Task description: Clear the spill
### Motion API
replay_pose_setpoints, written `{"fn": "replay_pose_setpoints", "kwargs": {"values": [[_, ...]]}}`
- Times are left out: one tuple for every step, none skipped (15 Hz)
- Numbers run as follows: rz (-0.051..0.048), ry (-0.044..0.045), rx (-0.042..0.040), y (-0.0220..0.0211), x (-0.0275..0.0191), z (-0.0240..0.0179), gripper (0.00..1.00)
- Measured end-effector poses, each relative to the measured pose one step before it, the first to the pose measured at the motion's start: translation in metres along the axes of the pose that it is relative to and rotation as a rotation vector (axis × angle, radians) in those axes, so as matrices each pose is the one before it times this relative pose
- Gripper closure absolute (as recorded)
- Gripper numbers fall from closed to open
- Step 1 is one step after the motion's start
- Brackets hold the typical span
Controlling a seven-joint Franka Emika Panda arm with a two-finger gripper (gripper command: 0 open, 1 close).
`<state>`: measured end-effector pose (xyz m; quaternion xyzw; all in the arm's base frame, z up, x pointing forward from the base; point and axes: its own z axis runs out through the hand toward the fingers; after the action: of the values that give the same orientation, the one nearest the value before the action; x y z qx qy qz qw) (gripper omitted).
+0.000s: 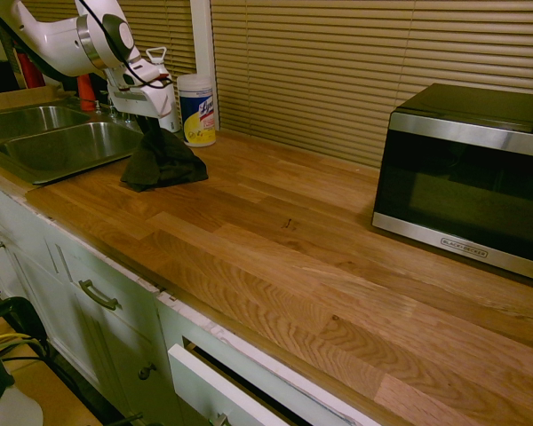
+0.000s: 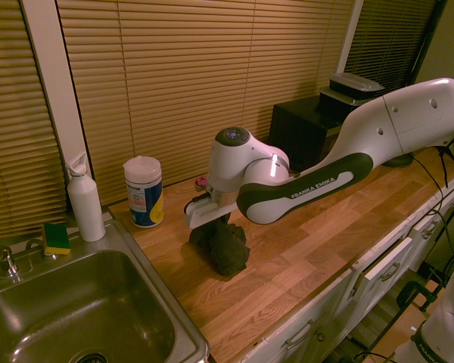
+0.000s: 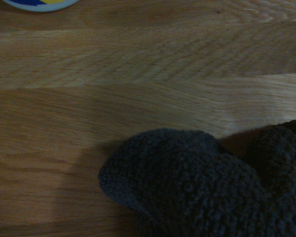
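Spill [image 1: 289, 224]: shows as a short scatter of small dark specks near the middle of the first exterior frame; looks unwiped. Cannot be picked out in the second exterior frame.
Lone dark dot [image 1: 336, 317]: sits lower right of the specks; cannot tell whether drop or wood knot.
Tool [image 1: 150, 120]: clamped on the dark cloth, upper left of the first exterior frame; points down into the gathered peak.
Cloth [image 1: 164, 164]: hangs bunched from the grip, lower folds spread at or just above the tabletop [image 1: 249, 293]; contact cannot be settled. Lies well apart from the specks.
Wipes canister [image 1: 198, 111]: stands upright just beside the cloth, upper left; plays no evident part in the wiping.
Sink [image 1: 62, 153]: lies at far left of the first exterior frame, beyond the cloth.
Microwave [image 1: 471, 173]: stands at upper right, on the far side of the specks from the cloth.
Wrist-view speck [image 3: 218, 12]: shows tiny at upper right; cannot be matched to the spill with confidence.
Done: has the cloth in grip, judging by the peak of fabric.
Left: open the gripper, let go of the cloth where it is, lift and check.
Progress: judged late; preparation achieved, clearing itself not confirmed.
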<state>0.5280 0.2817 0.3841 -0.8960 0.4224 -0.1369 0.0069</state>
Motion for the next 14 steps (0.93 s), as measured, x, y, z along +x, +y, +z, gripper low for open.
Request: {"fn": "replay_pose_setpoints", "kwargs": {"values": [[-0.00066, 0.00198, -0.00120, 0.00002, -0.00003, 0.00108, 0.00], [-0.00094, 0.00192, -0.00123, -0.00003, -0.00045, 0.00086, 0.00], [-0.00301, 0.00171, -0.00083, -0.00014, -0.00095, 0.00064, 0.00], [-0.00396, 0.00425, -0.00032, -0.00018, -0.00093, 0.00036, 0.00], [-0.00305, 0.00520, -0.00057, -0.00008, -0.00070, 0.00011, 0.00], [0.00029, 0.00435, -0.00022, -0.00009, -0.00054, -0.00013, 0.00], [0.00230, 0.00437, -0.00055, 0.00001, -0.00023, 0.00000, 0.00], [0.00366, 0.00406, 0.00069, -0.00007, -0.00025, -0.00057, 0.00], [0.00674, 0.00386, 0.00286, -0.00007, -0.00006, -0.00262, 0.00], [0.00793, 0.00624, 0.00276, 0.00045, 0.00064, -0.00538, 0.00], [0.00750, 0.00757, 0.00226, 0.00111, 0.00093, -0.00794, 0.00], [0.00872, 0.01120, 0.00499, 0.00151, 0.00183, -0.01101, 0.00], [0.00994, 0.01430, 0.00408, 0.00161, 0.00193, -0.01222, 0.00], [0.01017, 0.01738, 0.00602, 0.00158, 0.00121, -0.01314, 0.00]]}}
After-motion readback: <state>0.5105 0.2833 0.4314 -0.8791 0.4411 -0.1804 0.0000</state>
